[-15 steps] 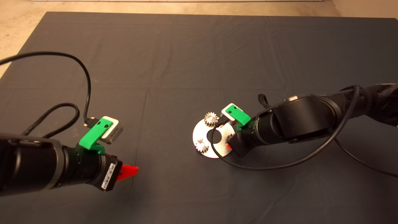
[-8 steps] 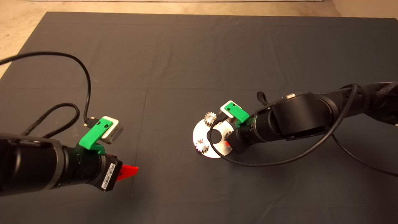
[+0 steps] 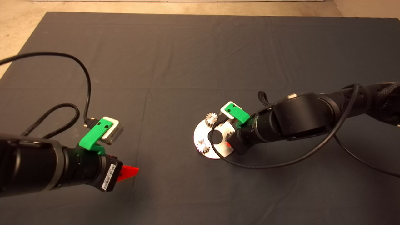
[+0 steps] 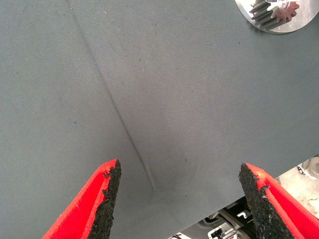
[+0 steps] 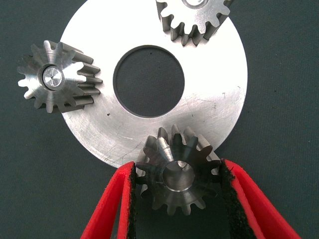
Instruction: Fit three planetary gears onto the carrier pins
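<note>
The round silver plate (image 3: 215, 150) with the carrier pins lies on the mat right of centre. In the head view one planetary gear (image 3: 211, 118) sits at its far edge and another (image 3: 203, 147) at its left edge. In the right wrist view these two gears (image 5: 55, 77) (image 5: 194, 17) sit on the plate (image 5: 219, 94), the first with a pin end in its bore. My right gripper (image 5: 178, 167) is shut on the third gear (image 5: 177, 181) at the plate's rim, pads against its teeth. My left gripper (image 3: 129, 173) is open and empty above bare mat at lower left.
The dark mat (image 3: 187, 56) covers the table, with a pale floor strip beyond its far edge. A black cable (image 3: 89, 90) loops over the left arm. Another cable (image 3: 275, 164) hangs under the right arm beside the plate. The left wrist view shows the plate's edge (image 4: 249, 15).
My right arm has shifted slightly left and away over the plate since one second ago, then held still. My left arm has not moved.
</note>
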Motion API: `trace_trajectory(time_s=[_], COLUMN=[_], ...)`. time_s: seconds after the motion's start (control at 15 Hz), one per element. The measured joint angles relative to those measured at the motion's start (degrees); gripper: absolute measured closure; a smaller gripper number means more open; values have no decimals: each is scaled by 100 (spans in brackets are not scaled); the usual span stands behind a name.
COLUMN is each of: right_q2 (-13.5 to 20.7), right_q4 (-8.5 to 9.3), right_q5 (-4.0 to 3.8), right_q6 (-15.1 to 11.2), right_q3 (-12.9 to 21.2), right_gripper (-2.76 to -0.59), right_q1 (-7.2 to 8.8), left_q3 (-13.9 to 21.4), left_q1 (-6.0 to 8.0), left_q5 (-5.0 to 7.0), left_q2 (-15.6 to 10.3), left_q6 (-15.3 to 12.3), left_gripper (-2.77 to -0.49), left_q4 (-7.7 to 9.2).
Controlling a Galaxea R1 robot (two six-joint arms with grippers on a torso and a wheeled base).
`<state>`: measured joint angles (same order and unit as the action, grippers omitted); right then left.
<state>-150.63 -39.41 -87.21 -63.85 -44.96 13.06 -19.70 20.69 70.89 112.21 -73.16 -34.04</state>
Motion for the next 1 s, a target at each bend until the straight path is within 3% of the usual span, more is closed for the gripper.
trace_trajectory(time_s=[1.0], right_q2=[2], right_q4=[-2], right_q5=[9], right_q6=[62], right_q3=[-2], right_gripper=[-94], right_q1=[4], left_q3=[0], left_q1=[0], left_q5=[0], left_q2=[0], left_q6=[0], left_gripper=[-164], left_q4=[0])
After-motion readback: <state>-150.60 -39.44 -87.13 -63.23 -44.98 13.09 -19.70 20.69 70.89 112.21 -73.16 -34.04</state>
